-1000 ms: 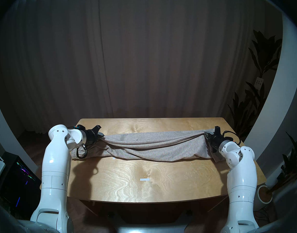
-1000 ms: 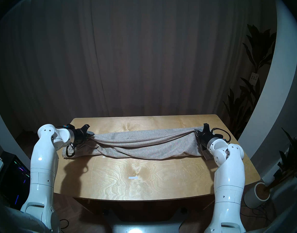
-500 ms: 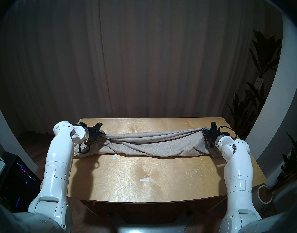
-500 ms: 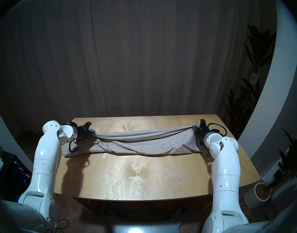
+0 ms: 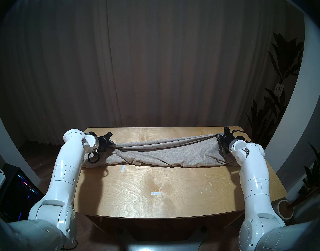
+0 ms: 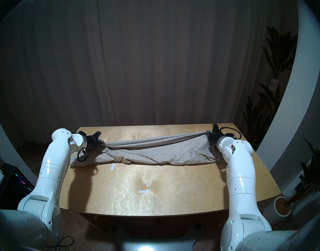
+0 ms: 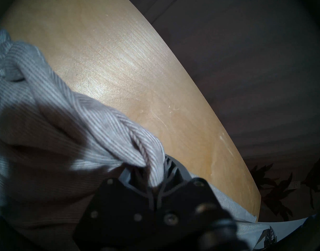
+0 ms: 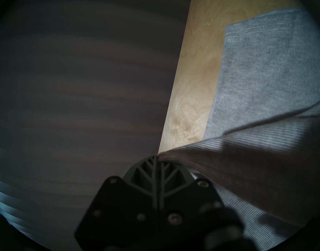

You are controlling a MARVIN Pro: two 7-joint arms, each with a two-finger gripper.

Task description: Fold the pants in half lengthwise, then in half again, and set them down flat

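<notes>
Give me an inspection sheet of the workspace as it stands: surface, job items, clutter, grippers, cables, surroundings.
Surface: light wooden table, scratched near its right side.
Job's things: light grey knit pants stretched across the far half of the table, lower fold resting on the wood, ribbed waistband end at the left.
Clutter: two small white tape strips, one just in front of the pants, one mid-table.
Grippers: left gripper and right gripper each have fingers shut on an upper corner of the pants.
Cables: black looped cable hanging at the left wrist; another at the right wrist.
Surroundings: brown curtain behind; leafy plant at right.
</notes>
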